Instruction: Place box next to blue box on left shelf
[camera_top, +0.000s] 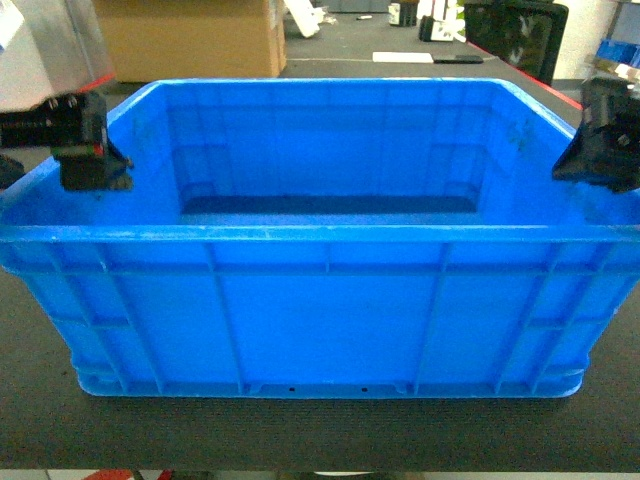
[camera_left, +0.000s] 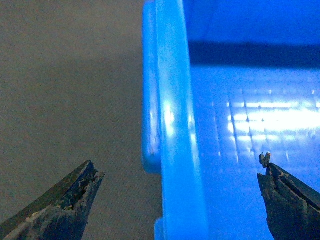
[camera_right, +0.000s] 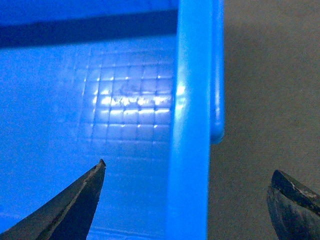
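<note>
Head view shows the box (camera_top: 320, 300), a large bright-blue crate, sitting squarely on the dark desk (camera_top: 320, 430) at the near edge, its open top empty. The left pincer (camera_top: 92, 178) hangs over the crate's left rim while the right pincer (camera_top: 598, 165) hangs over the right rim.

Left wrist view has the left pincer (camera_left: 175, 200) spread wide, one fingertip (camera_left: 75, 192) outside the wall over the desk (camera_left: 65, 100) and the other inside above the crate floor, the rim of the box (camera_left: 172, 125) running between them, untouched. Right wrist view mirrors this: the right pincer (camera_right: 192, 200) spread, straddling the rim of the box (camera_right: 192, 100), one tip inside, one outside, neither seen pressing the plastic.

Judging from these pictures, the task is at its start: both arms are lined up for a two-sided hold, but the crate is not yet clamped or lifted. Closing on the rims, raising the crate, carrying it to the left shelf and setting it beside the other blue box all remain. Neither the shelf nor that second box appears in any view.
</note>
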